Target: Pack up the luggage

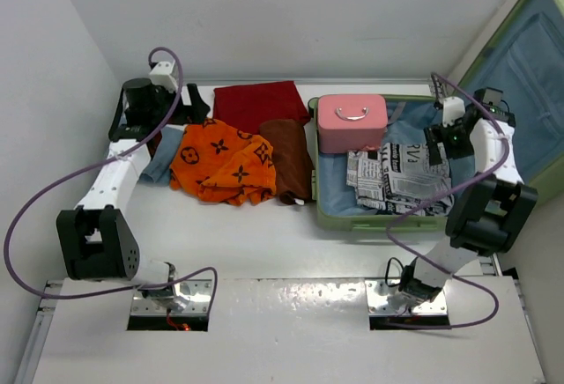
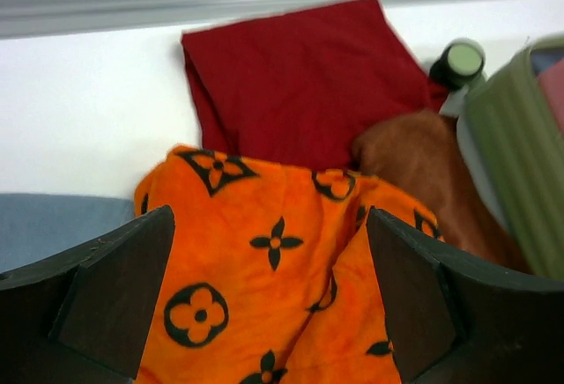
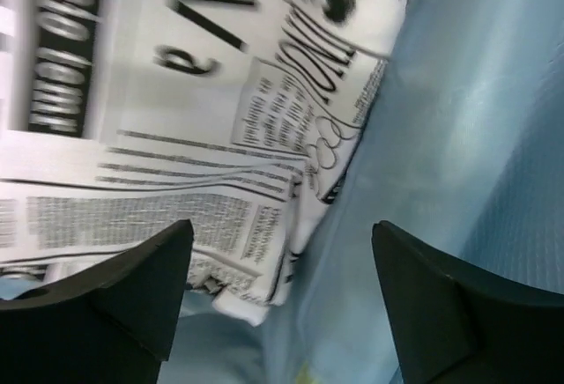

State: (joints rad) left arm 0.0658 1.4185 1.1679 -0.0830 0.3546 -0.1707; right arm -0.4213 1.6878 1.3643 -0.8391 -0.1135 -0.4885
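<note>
Luggage [image 1: 379,222] open, lid raised, directly beneath right gripper [image 3: 282,305]. Jaws wide apart, nothing held. Newsprint-pattern cloth [image 3: 176,137] just below fingers, on blue lining. Pink case [image 1: 352,122] to gripper's left. Left gripper [image 2: 269,305] wide open, empty, above orange towel [image 2: 282,261]; red cloth [image 2: 300,84] ahead.

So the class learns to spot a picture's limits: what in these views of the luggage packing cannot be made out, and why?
1. The lid of the luggage: top view, cut off by the right edge.
2. The blue cloth: top view, largely hidden by the left arm and the orange cloth.
3. Lettering on the newspaper-print cloth: right wrist view, blurred.
4. The lining beneath the pink case: top view, covered.
</note>
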